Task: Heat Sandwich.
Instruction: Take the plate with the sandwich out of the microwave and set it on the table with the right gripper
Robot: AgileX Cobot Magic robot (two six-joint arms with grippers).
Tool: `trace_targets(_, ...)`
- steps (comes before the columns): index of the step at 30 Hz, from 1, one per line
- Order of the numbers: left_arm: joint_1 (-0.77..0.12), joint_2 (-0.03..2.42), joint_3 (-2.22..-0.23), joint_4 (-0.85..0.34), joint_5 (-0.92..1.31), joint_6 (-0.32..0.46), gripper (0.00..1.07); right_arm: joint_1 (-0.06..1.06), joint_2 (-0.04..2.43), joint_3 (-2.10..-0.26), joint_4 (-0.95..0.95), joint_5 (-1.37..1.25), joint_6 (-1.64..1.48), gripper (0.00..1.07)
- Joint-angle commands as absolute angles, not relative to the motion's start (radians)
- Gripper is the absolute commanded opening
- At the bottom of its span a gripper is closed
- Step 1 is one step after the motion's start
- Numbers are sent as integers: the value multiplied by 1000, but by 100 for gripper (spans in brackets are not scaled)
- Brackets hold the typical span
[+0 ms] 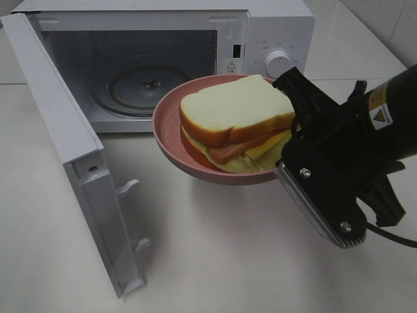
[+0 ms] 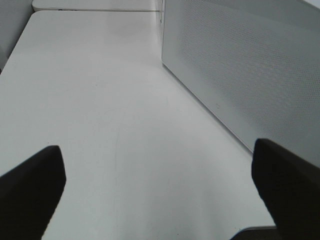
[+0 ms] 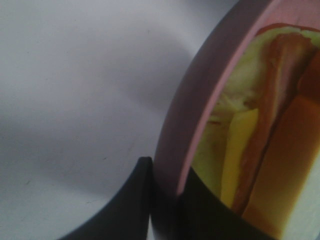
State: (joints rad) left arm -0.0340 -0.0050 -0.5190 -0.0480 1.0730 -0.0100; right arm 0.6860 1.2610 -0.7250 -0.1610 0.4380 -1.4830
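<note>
The sandwich, white bread with tan crust over pink and yellow filling, lies on a round pink plate. The plate hangs above the table, just in front of the open microwave. My right gripper is shut on the plate's right rim. The right wrist view shows that rim pinched between two dark fingers, with the filling close by. In the left wrist view my left gripper stands open over bare table beside the microwave's perforated side wall; it holds nothing.
The microwave door is swung wide open toward the front left, with its latches sticking out. A glass turntable lies inside the cavity. The control dial is on the right panel. White table extends in front.
</note>
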Motion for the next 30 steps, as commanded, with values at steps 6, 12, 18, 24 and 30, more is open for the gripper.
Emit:
trace_targets(6,-34,-21,-517,-53,1070,-19,96,689,1141,-652,-170,464,-1441,0)
trace_targets(12,-34,-21,-517,-53,1070,-19,96,689,1048,-594,-188,500,-1393,0)
trace_targets(18,-34,-21,-517,-53,1070,-19,96,689,987,-558,-277,545,-1286,0)
trace_targets(24,-34,-21,-517,-53,1070,-19,96,689,954,-551,-396,610,-1103,0)
trace_targets(30,-34,-21,-517,-53,1070,-19,96,689,954,-551,-478,652,-932,0)
